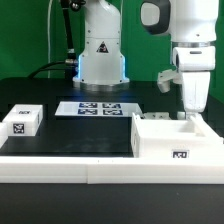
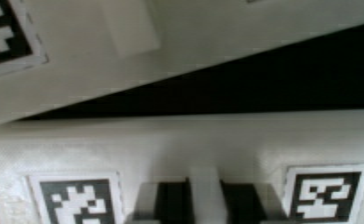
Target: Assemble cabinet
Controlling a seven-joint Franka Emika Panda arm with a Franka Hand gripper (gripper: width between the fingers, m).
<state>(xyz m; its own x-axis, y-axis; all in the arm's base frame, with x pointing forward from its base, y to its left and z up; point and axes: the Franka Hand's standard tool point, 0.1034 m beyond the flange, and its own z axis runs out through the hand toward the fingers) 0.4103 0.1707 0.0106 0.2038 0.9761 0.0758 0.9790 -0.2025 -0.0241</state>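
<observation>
The cabinet is a big white open box with a marker tag on its front, standing on the black table at the exterior view's right. My gripper reaches down from above behind the cabinet, onto a separate white tagged piece. In the wrist view the two dark fingers stand close together at my gripper, with a thin white ridge of that piece between them. A marker tag sits on each side of the fingers. The jaws are closing on that ridge.
A small white tagged block lies at the exterior view's left. The marker board lies flat in the middle, before the robot's base. A low white rim runs along the table's front edge.
</observation>
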